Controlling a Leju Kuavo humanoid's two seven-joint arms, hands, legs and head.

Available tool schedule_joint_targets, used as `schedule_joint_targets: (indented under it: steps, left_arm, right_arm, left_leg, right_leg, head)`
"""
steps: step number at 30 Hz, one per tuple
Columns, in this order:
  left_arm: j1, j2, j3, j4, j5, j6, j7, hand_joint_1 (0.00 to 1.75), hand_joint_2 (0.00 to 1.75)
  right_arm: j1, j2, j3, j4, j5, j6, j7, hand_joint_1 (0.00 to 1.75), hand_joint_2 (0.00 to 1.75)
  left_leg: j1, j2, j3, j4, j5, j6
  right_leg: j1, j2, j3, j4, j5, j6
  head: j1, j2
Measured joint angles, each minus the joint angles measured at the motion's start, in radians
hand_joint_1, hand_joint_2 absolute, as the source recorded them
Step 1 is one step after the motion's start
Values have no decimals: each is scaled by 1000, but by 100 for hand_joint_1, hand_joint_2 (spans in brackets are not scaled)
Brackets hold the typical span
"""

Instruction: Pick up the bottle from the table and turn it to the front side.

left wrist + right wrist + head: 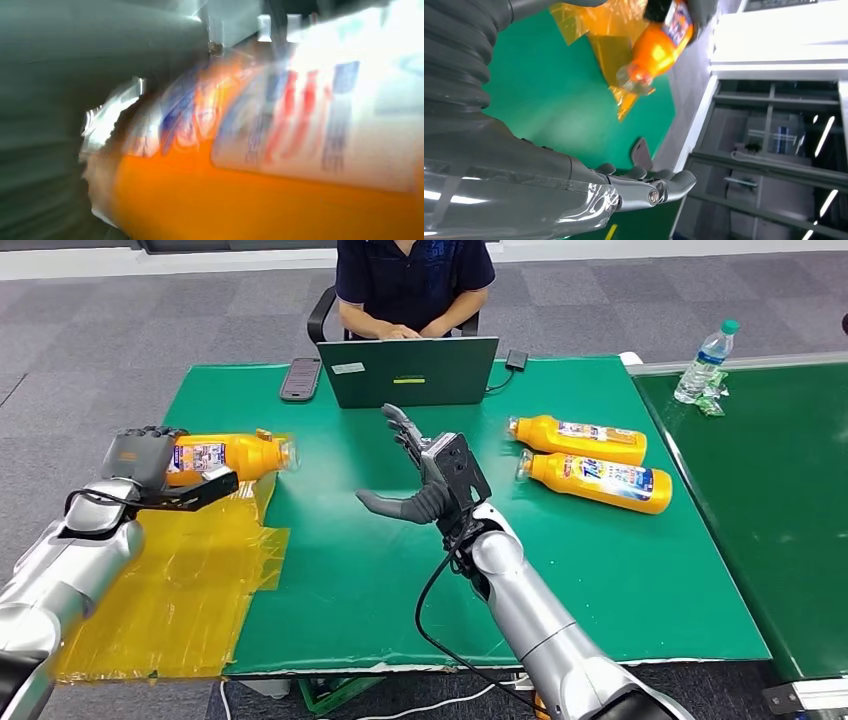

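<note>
Head view, left hand: the left hand (140, 455) grips an orange detergent bottle (232, 455) by its base end and holds it lying level, cap toward the table's middle, above the left edge of the green table (420, 570).
Head view, under the bottle: a yellow plastic sheet (175, 590) drapes over the table's left edge and front-left corner.
Head view, right hand: the right hand (420, 475) is raised over mid-table with fingers spread, holding nothing.
Head view, open room: bare green surface lies around the right hand on every side and toward the front edge.
Head view, right side: two more orange bottles (590, 462) lie side by side near the right edge.
Head view, far edge: a laptop (410, 370), a dark smartphone (300, 378) and a seated person (412, 285).
Head view, next table: a water bottle (704, 362) stands near its edge.
Left wrist view: blurred; the orange bottle's label (320, 115) sits close against the grey hand.
Right wrist view: spread fingers (644, 187) empty over green; the held bottle is well apart from them, above the yellow sheet.
</note>
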Motion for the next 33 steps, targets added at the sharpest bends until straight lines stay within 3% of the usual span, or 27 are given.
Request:
schedule_joint_targets:
  steps: [5,11,20,21,24,25,33]
  left_arm:
    - [-2,32,-13,3,-38,-141,-64,175,175]
    - [14,51,-23,-1,-67,-148,-93,175,175]
    - [96,49,-36,4,-111,-190,-127,175,175]
    - [99,47,-36,4,-110,-193,-131,147,175]
    - [102,42,-36,6,-106,-194,-137,16,175]
    - [103,40,-36,6,-106,-194,-137,0,175]
    - [109,21,-36,7,-115,-182,-125,0,175]
  right_arm:
    - [8,-7,0,0,10,5,8,0,175]
    - [10,-8,0,1,14,14,16,0,175]
    - [21,-11,-3,3,21,14,14,0,175]
    - [22,-11,-3,4,22,14,13,0,175]
    - [25,-11,-3,8,25,15,9,0,175]
    - [26,-11,-3,8,27,15,7,0,175]
    - [26,-11,-4,11,40,15,2,0,175]
  left_leg:
    - [0,0,2,-1,0,0]
    - [0,3,7,-1,-1,-1]
    - [1,1,2,-1,4,-4]
    - [1,0,1,-1,4,-4]
    - [1,0,0,-1,4,-4]
    - [1,0,0,-1,4,-4]
    - [1,0,-2,-1,4,-4]
  right_leg:
    - [0,0,2,0,0,0]
    - [0,2,6,0,0,-1]
    - [2,1,0,0,3,-5]
    - [2,0,0,0,3,-5]
    - [2,0,-1,0,4,-5]
    - [2,0,-1,0,4,-5]
    - [2,0,-4,0,4,-5]
  head:
    - [0,0]
    - [0,0]
    - [0,0]
    - [0,0]
    - [0,0]
    - [0,0]
    - [0,0]
